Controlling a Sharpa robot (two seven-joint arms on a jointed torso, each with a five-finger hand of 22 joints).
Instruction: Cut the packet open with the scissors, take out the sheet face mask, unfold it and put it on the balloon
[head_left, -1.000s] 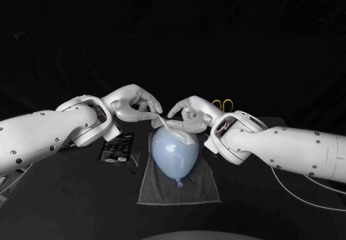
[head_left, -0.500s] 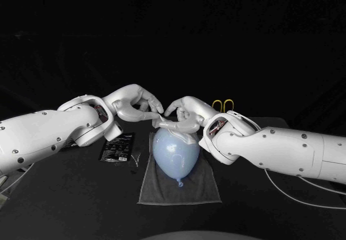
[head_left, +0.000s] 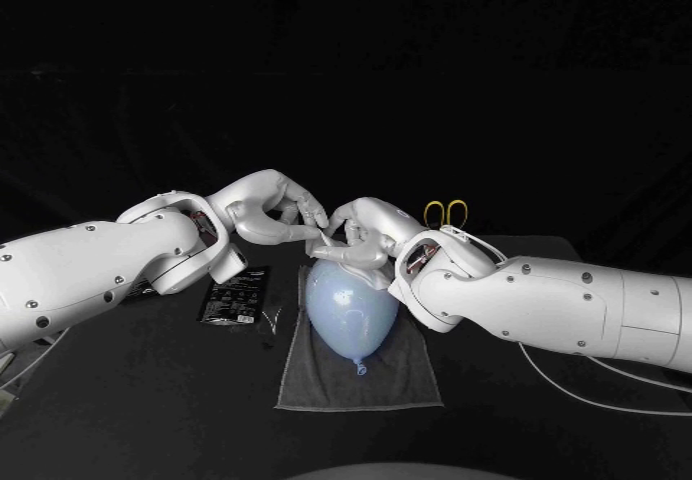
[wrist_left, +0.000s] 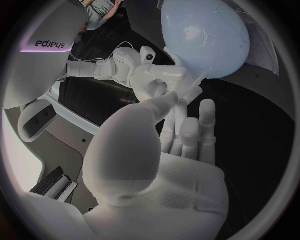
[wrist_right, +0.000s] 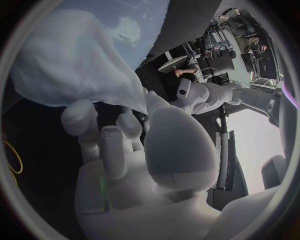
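**Hands meet over the balloon, mask bunched between them**

Here we are at the crown of the balloon (head_left: 351, 305), which lies on a grey towel (head_left: 310, 385) directly below both hands. The left hand has the sheet face mask (wrist_right: 69, 60). The right wrist view shows the pale, crumpled sheet hanging from the left hand's fingertips and draping towards the balloon's top. The right hand is right up against it, thumb and fingers curled in towards the same spot. The left thumb and index finger are pinching a corner of the sheet.

The black packet (head_left: 231, 298) lies on the table under the left forearm, well clear of the action. The yellow-handled scissors (head_left: 446, 211) sit just beyond the right wrist. By the look of things, cutting and extraction are finished and this is the unfolding.

The mask looks limp and clingy, so it is likely to stick to itself. The right hand probably needs a sure pinch on a separate edge. Then the hands should draw apart slowly and level, staying above the balloon. If they pull too fast the sheet may tear or slip. If they press down, the balloon could roll off its towel.
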